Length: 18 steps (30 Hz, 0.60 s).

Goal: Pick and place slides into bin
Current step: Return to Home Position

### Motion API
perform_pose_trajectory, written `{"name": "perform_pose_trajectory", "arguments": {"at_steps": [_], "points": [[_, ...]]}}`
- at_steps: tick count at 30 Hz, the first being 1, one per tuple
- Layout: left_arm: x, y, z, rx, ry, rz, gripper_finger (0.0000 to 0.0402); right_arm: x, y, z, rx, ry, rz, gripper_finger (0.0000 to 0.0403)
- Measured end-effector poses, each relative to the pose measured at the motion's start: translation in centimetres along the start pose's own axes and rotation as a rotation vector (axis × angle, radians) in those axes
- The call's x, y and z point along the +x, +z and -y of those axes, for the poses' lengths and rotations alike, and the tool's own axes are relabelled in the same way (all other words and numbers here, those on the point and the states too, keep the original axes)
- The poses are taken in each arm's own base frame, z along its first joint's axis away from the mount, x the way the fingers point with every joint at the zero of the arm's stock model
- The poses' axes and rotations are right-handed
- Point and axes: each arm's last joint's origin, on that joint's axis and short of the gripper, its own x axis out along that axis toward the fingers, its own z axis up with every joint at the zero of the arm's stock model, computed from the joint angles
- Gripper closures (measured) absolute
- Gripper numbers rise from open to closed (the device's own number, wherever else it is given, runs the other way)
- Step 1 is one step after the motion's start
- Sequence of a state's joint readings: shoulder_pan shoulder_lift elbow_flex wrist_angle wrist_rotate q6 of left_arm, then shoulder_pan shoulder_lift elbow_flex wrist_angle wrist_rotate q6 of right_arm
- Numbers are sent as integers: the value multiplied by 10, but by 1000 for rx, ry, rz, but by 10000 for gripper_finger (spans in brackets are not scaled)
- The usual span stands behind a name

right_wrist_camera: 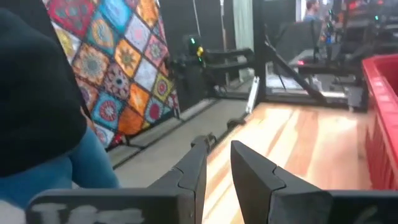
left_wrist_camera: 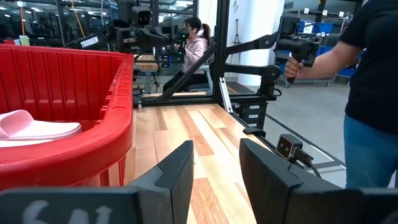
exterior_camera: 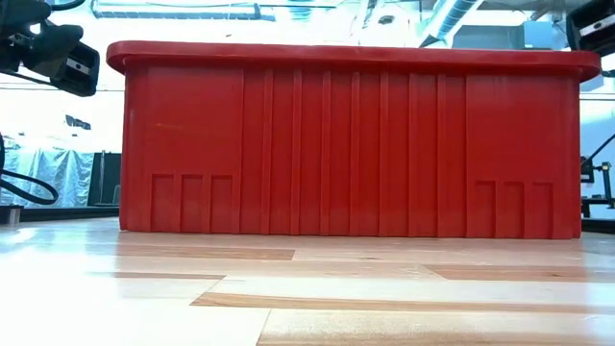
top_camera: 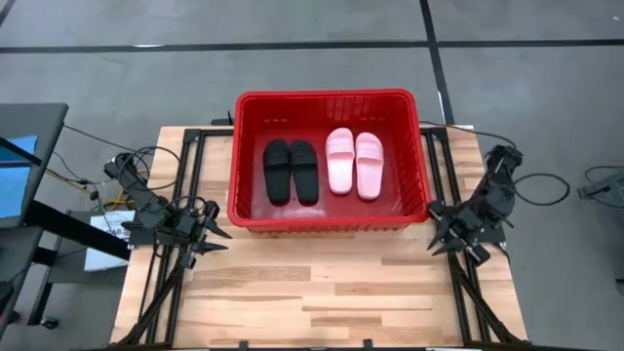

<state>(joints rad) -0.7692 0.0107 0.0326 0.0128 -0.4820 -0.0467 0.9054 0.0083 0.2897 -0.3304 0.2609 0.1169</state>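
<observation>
Lying flat on the floor of the red bin (top_camera: 327, 96), the black pair of slides (top_camera: 291, 171) occupies the left half and the pink pair (top_camera: 354, 163) sits just to its right, the sandals of each pair close together and the two pairs a little apart. The bin stands at the middle of the far side of the wooden table (top_camera: 322, 283); from table height its ribbed red wall fills most of the view. The left arm is folded low at the table's left edge, near the bin's near-left corner, with the left gripper (top_camera: 216, 239) pointing inward across the boards; its fingers are spread apart with nothing between them. The right arm mirrors that pose at the right edge, and the right gripper (top_camera: 436, 232) near the bin's near-right corner is likewise parted and empty (the gap looks narrower in its wrist view). Past the left fingers a person (left_wrist_camera: 373, 93) in a dark top and jeans stands beside the table, and past the right fingers hangs a patchwork quilt (right_wrist_camera: 118, 56).
</observation>
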Motion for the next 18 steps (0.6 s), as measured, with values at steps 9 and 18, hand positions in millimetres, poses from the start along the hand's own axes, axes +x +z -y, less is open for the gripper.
{"name": "perform_pose_trajectory", "arguments": {"at_steps": [9, 18], "points": [[0, 0, 0, 0, 0, 0, 281, 7, -13, -7, -55, 91, 36, 337], [0, 0, 0, 0, 0, 0, 281, 12, -32, -15, -5, 206, -25, 337]]}}
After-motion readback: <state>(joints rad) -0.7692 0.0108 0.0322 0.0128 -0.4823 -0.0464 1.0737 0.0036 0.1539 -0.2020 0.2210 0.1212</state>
